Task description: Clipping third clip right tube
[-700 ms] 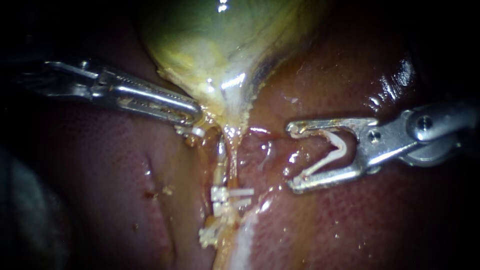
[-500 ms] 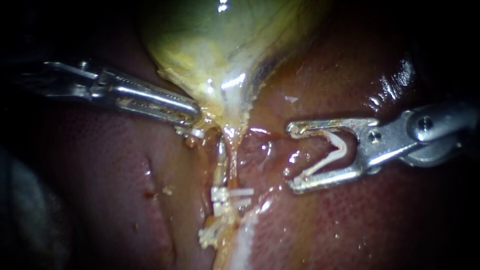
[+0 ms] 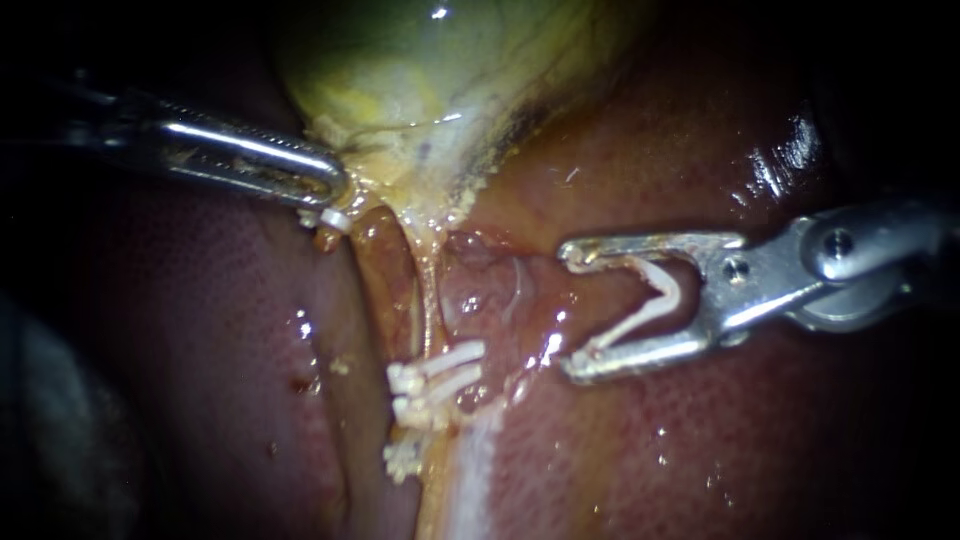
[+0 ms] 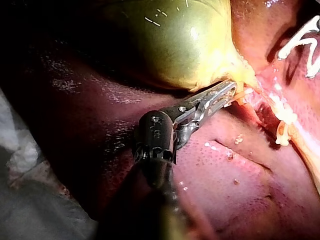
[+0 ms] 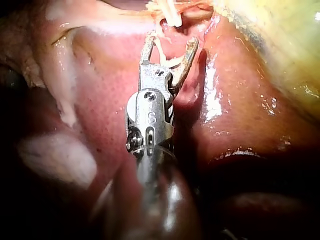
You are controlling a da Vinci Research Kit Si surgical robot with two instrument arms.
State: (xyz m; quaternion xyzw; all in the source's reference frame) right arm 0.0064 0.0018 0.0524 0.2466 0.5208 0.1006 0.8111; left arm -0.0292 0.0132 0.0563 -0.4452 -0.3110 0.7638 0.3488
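Toward upper left went my left instrument (image 3: 335, 185), end effector pinching the gallbladder (image 3: 400, 80) neck; my right instrument (image 3: 568, 310), spread around its clip (image 3: 640, 318), must next straddle what seems the right tube (image 3: 428, 300).

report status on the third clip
Left instrument jaws shut on gallbladder neck. Right instrument carries new clip, jaws wide, short of tube. Two clips already on it; only wet tissue between.
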